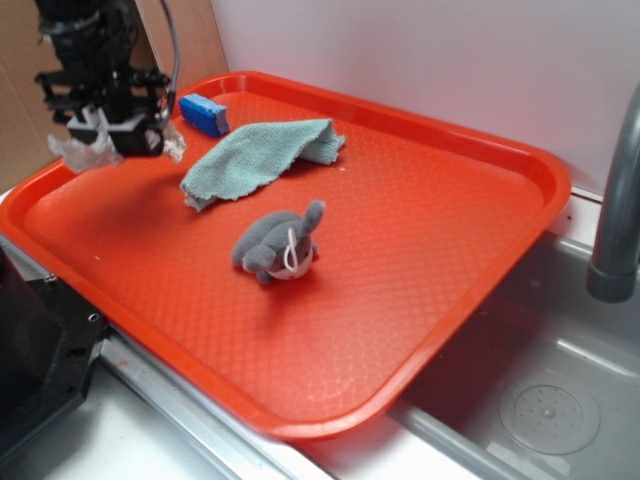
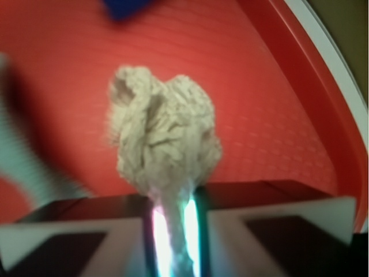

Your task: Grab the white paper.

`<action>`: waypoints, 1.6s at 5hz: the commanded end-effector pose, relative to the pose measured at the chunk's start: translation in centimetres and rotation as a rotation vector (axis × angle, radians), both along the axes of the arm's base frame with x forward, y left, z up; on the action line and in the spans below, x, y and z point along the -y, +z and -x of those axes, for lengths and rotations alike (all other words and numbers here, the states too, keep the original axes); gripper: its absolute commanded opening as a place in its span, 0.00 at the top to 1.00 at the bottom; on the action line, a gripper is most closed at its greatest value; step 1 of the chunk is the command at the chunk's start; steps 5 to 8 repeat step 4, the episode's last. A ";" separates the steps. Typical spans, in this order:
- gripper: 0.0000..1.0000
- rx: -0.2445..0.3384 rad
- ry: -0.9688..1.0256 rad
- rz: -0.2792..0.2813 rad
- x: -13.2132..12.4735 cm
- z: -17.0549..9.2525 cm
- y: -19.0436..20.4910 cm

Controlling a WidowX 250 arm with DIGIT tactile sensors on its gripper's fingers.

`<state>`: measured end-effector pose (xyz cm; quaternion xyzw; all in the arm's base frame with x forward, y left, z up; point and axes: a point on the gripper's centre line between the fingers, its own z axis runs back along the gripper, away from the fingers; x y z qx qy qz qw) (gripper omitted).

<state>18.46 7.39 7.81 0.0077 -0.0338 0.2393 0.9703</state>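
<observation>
Orange-red plastic fills the exterior view: a large tray [image 1: 470, 260] sits partly over a steel sink [image 1: 560, 400], with a grey faucet pipe [image 1: 618, 200] at the right edge. At the tray's far left corner the black gripper [image 1: 112, 128] hangs above the tray surface, its fingers [image 1: 140, 135] clamped on the white paper [image 1: 85, 150], which bulges out on the left and shows a ragged bit on the right. A blue block [image 1: 204, 113] lies just beside the gripper, and a teal cloth [image 1: 260, 155] lies rumpled near it. A grey plush toy [image 1: 280, 245] with a white belly lies near the tray's middle, well apart from the gripper.

From the wrist, the crumpled wad [image 2: 164, 135] rises out of the narrow slot between the fingers [image 2: 271, 216], pinched at its base, with the tray's textured floor and raised rim [image 2: 305, 81] behind. A blurred blue shape [image 2: 127, 8] sits at the top edge.
</observation>
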 end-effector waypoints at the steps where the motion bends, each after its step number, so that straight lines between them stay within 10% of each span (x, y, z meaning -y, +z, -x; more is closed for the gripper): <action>1: 1.00 0.068 -0.215 0.041 4.5 -1.3 7.1; 8: 1.00 0.150 -0.307 0.097 7.9 -0.7 12.6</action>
